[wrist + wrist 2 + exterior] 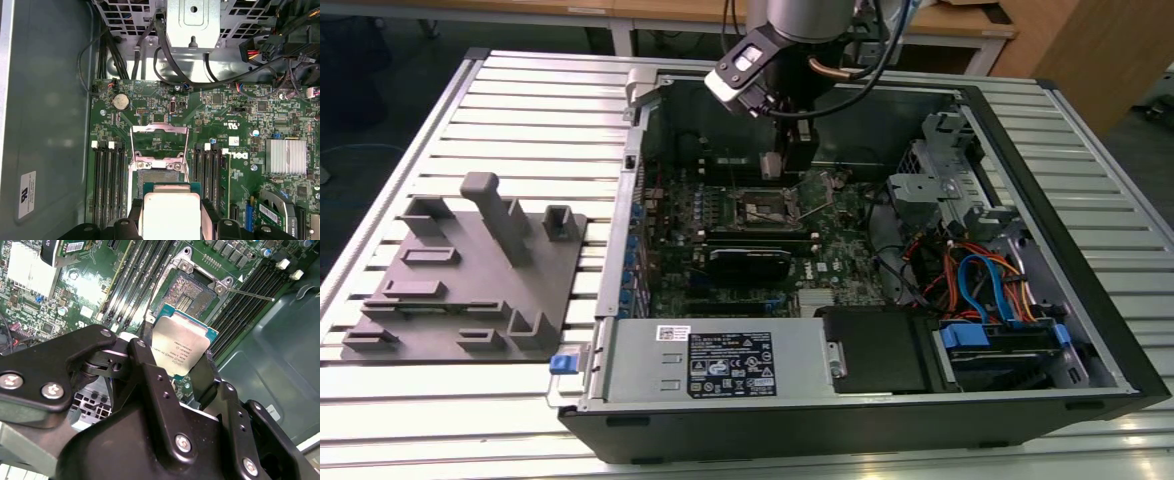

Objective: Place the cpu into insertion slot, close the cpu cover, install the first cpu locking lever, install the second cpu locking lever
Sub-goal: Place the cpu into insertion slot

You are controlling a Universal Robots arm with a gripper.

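The cpu is pinched by its edges in the claw, just above the open insertion slot. The second wrist view shows small print on its top. The first wrist view shows the cpu cover raised. The exterior view shows the computer case on the table.

An open black metal computer case lies on the slatted aluminium table. A grey moulded plastic fixture sits beside it at the exterior view's left.
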